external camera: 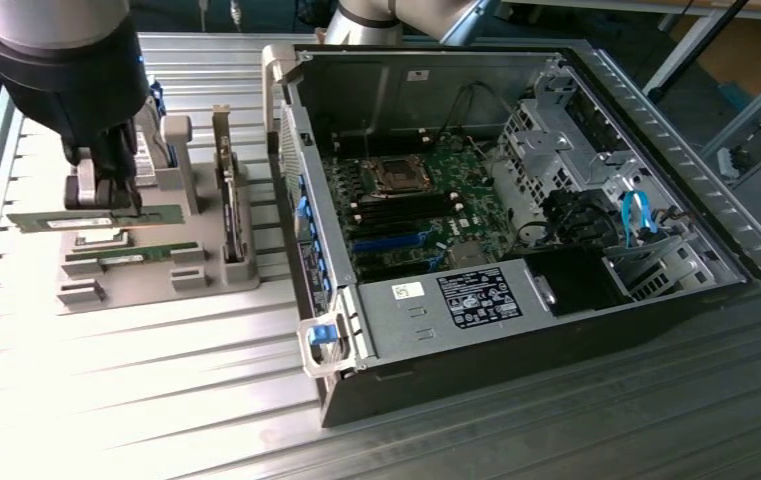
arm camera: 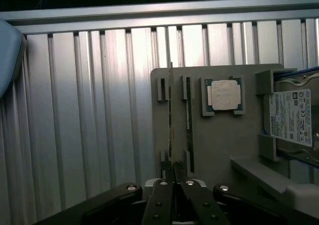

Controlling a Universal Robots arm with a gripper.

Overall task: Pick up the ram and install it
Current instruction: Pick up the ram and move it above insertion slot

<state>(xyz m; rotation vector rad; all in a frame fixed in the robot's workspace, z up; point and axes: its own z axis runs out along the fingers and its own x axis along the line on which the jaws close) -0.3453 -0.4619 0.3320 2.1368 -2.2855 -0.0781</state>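
— Where is the ram?

— The ram (external camera: 40, 219) is at the exterior view's left. The jaws under the arm (external camera: 60, 60) are clamped together on its middle. It lies level and on edge, over the grey holder (external camera: 153, 285) on the ribbed worktop (external camera: 127, 380).

— Is it out of its slot?

— It looks a touch above the holder, but I cannot tell for sure. In the wrist view the ram (arm camera: 170, 110) is a thin line seen edge-on, running up from the jaws.

— What else is on that holder?

— A second stick (arm camera: 189, 120) is seated in the slot just beside the ram and parallel to it. Next to that a square silver chip (arm camera: 223, 95) sits in its recess. Beyond the chip is a hard drive (arm camera: 291, 117) with a white label.

— And the computer?

— The open case (external camera: 394, 80) stands at the exterior view's right, just clear of the holder's side. Its green board (external camera: 407, 210) is exposed, well apart from the ram.
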